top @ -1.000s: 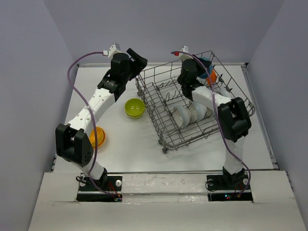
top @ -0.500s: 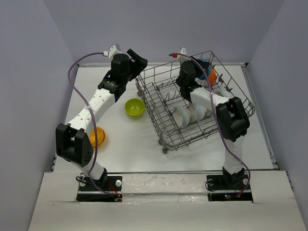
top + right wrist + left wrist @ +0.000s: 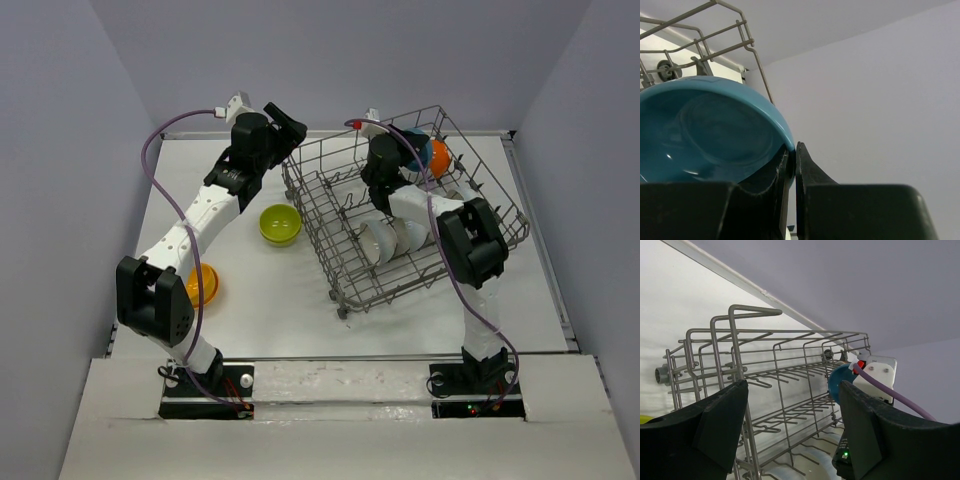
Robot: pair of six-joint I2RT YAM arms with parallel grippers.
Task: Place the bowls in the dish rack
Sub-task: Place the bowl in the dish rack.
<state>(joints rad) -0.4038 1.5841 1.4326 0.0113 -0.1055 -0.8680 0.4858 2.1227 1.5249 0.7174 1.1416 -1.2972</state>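
1. Right gripper [image 3: 791, 150] is clamped on the rim of the blue bowl [image 3: 710, 130], holding it on edge for the tines at the far end of the dish rack [image 3: 312, 215]
2. Left gripper [image 3: 792, 397], jaws apart and empty, hovers beside the rack, perhaps to steady it

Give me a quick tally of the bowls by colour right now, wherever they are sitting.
Small round white bowls, in the grey wire dish rack: at least 2 visible
Small round orange bowls: 2, one on the table, one in the rack
Lime green bowl, on the table: 1
Blue bowl, held in the right gripper: 1
Total: at least 6
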